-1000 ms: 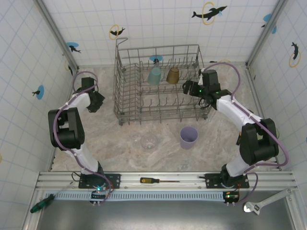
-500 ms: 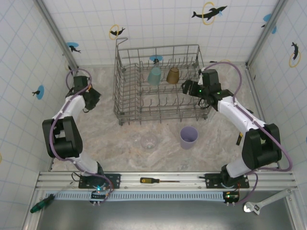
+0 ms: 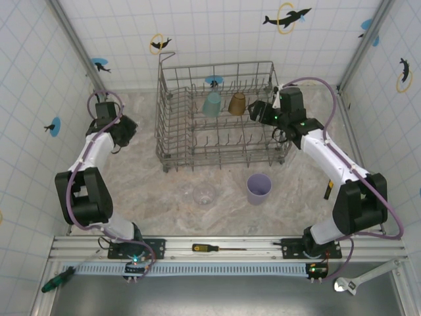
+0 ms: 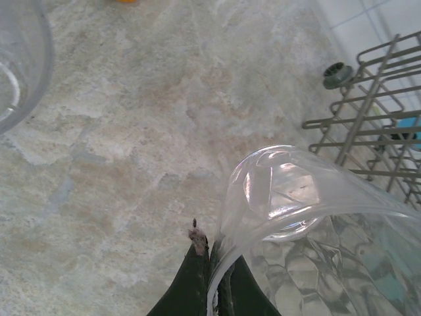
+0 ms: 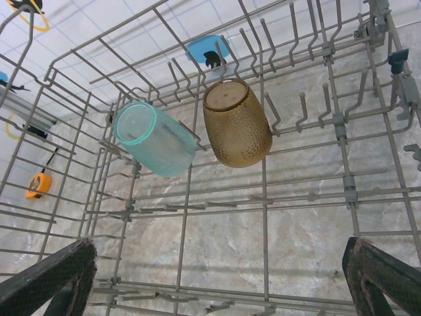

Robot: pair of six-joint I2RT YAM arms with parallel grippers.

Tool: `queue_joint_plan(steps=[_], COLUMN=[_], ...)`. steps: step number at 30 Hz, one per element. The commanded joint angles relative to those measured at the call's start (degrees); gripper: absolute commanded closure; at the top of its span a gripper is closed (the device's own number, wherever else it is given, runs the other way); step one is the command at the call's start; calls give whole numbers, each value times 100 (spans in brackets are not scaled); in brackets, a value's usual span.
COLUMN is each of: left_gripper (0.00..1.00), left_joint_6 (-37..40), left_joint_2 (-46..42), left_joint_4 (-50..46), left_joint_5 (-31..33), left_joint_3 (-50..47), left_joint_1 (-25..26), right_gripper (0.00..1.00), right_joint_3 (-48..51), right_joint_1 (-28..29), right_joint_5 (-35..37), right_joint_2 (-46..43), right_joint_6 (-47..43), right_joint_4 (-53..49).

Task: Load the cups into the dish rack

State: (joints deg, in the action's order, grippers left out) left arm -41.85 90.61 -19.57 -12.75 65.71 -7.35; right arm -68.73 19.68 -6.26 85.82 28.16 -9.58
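Note:
My left gripper (image 4: 209,249) is shut on the rim of a clear cup (image 4: 296,197), which is held above the marble table. It hangs left of the dish rack (image 3: 217,66), and the arm's wrist (image 3: 122,129) is near the left wall. A second clear cup (image 4: 16,66) shows at the edge of the left wrist view. My right gripper (image 5: 220,283) stands open over the rack's right side with nothing between its fingers. Inside the rack lean a teal cup (image 5: 154,139) and an amber cup (image 5: 237,124). On the table in front stand a lavender cup (image 3: 258,188) and a clear cup (image 3: 204,194).
An orange tape measure (image 5: 38,185) lies on the table left of the rack. A screwdriver (image 3: 210,248) rests on the front rail, with a green-handled one (image 3: 56,278) and a wrench (image 3: 358,280) below it. Tiled walls close in on three sides.
My left arm has stretched out, carrying its gripper up. My right gripper has moved slightly back over the rack and stays open.

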Motion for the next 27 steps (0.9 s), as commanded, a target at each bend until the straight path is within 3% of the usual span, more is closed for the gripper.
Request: queue_joint_plan(steps=[1, 8, 16, 27], left_gripper=[100, 100, 100, 100], left_joint_6=[130, -44, -782, -1398], left_joint_2=[-219, -377, -480, -511], left_joint_4=[182, 395, 1543, 2407], left_joint_5=[-508, -889, -2297, -3194], left_joint_3=[156, 293, 29, -15], left_joint_1=[-70, -145, -362, -355], right_gripper=[0, 0, 0, 0], right_joint_3=[263, 332, 472, 527], right_joint_1=[-45, -46, -47, -36], right_joint_5=[-225, -524, -832, -1148], right_joint_2=[-123, -96, -127, -57], right_joint_6=[163, 339, 505, 582], right_joint_4=[431, 543, 793, 1134])
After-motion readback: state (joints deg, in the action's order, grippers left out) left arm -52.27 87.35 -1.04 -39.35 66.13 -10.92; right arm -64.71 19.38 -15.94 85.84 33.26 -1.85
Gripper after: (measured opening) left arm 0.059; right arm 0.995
